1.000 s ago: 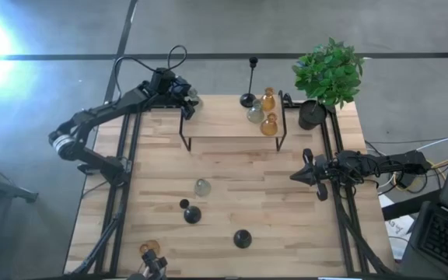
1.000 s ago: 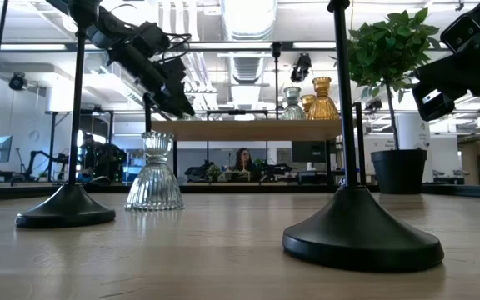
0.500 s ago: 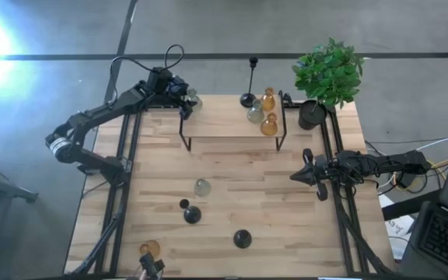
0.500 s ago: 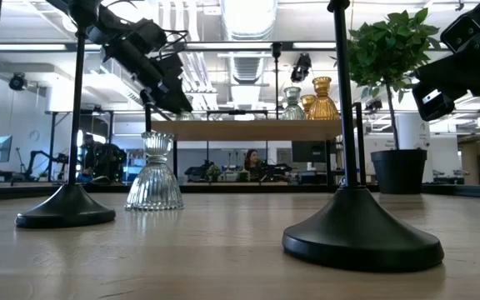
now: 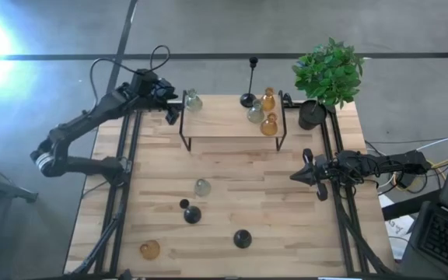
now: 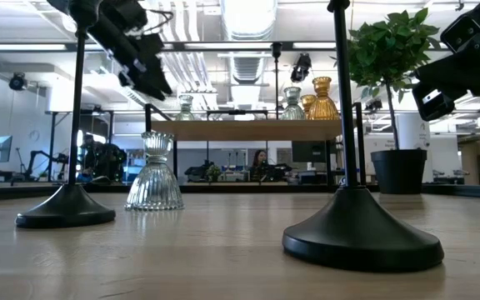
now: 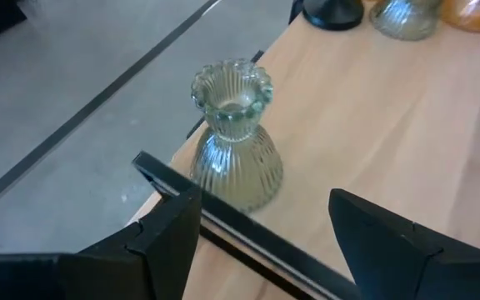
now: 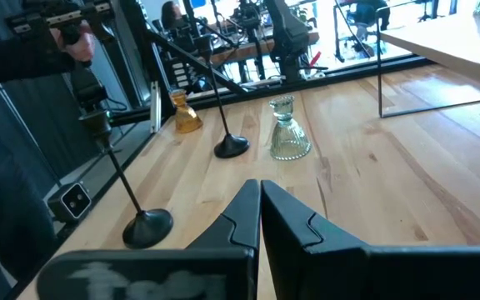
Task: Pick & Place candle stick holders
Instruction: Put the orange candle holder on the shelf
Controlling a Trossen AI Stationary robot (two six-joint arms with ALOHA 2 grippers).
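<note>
So the left hand (image 5: 168, 103) is stretched out just off the wooden shelf's (image 5: 232, 124) far-left corner, fingers spread and empty, with the ribbed clear-grey glass candle holder (image 7: 234, 137) standing upright right on that corner. Right hand (image 5: 303, 174) is pinched shut, empty, parked low over the counter's (image 5: 286, 225) right side.

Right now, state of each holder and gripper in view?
Left gripper: open, just clear of the shelf's corner.
Right gripper: shut, above the table's right side.
Clear ribbed holder: upright on the wooden shelf, not held.
Amber holder: on the table, near the front left.
Clear holder: upright mid-table.
</note>
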